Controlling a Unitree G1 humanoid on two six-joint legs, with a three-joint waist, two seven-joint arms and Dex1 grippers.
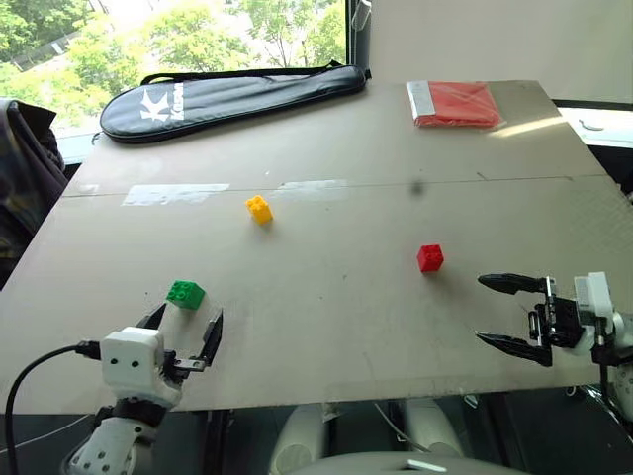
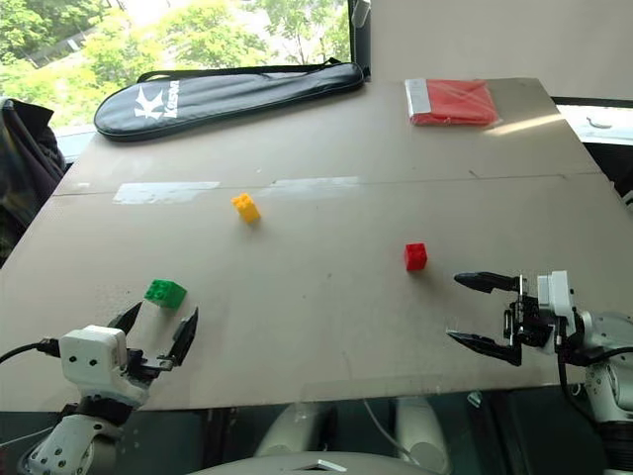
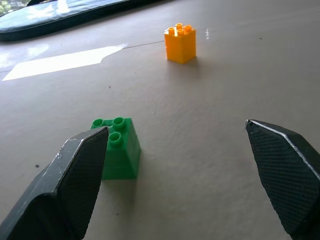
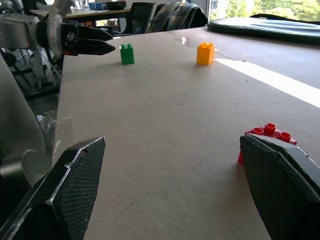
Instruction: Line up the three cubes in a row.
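Three cubes lie apart on the brown table [image 1: 326, 327]. The yellow cube [image 1: 259, 209] is near the middle, the red cube [image 1: 429, 257] lies right of centre, and the green cube [image 1: 185, 293] sits at the near left. My left gripper [image 1: 188, 322] is open at the near left edge, its fingers just short of the green cube [image 3: 117, 150], which stands by one fingertip. My right gripper [image 1: 485, 310] is open at the near right, pointing left, with the red cube [image 4: 270, 132] a little beyond its far finger. Nothing is held.
A black racket bag [image 1: 227, 97] lies along the far left edge and a flat red packet [image 1: 455, 104] at the far right corner. White tape strips [image 1: 176, 194] mark a seam across the table. A dark jacket [image 1: 20, 168] hangs off the left side.
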